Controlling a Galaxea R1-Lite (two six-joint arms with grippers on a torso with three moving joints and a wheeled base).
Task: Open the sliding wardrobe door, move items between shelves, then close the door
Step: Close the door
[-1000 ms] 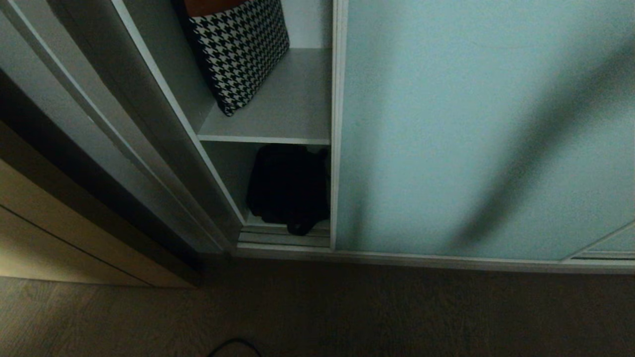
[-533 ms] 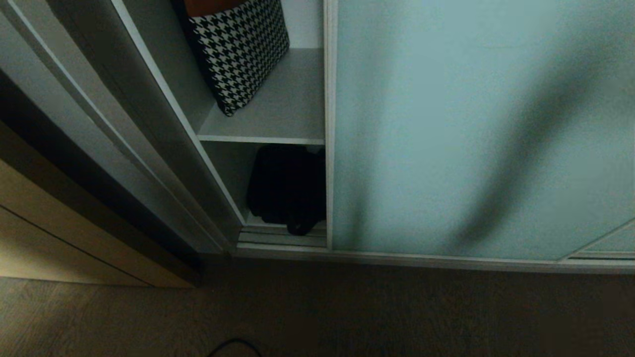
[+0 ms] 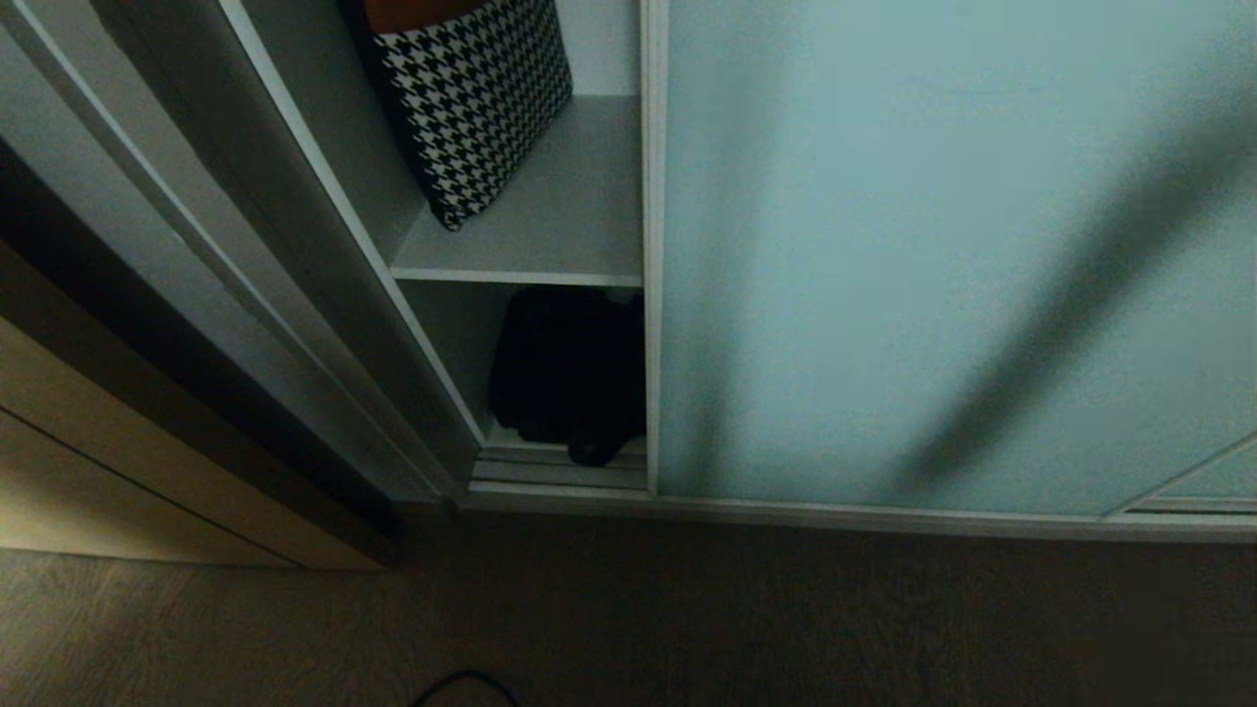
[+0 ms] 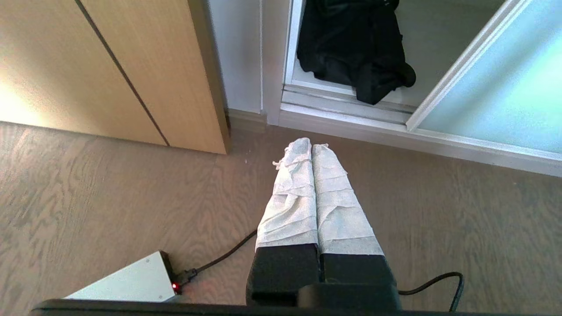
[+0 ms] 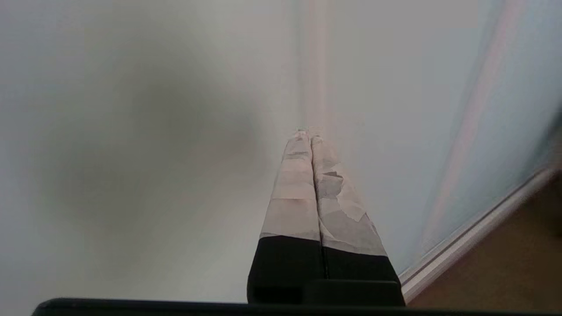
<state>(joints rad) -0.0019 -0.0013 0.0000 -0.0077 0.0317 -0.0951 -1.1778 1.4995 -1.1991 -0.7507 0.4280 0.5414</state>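
The sliding wardrobe door (image 3: 933, 255), frosted pale blue-green glass in a slim white frame, covers all but a narrow gap at the left of the wardrobe. In that gap a houndstooth bag with an orange top (image 3: 471, 98) leans on the upper shelf (image 3: 560, 226). A floppy black bag (image 3: 570, 373) lies on the bottom shelf, also seen as the black bag (image 4: 355, 52) in the left wrist view. My right gripper (image 5: 308, 131) is shut and empty, tips close to the door glass (image 5: 153, 131). My left gripper (image 4: 311, 142) hangs shut over the floor. Neither gripper shows in the head view.
A beige wooden panel (image 4: 131, 66) stands left of the wardrobe. The ribbed floor track (image 4: 347, 103) runs along the opening. A white box (image 4: 127, 281) with a black cable lies on the wood floor near my left gripper. A long arm shadow (image 3: 1061, 304) falls across the door.
The door's left edge has slid a little to the left, narrowing the gap and covering more of the black bag. The arm shadow on the glass has shifted.
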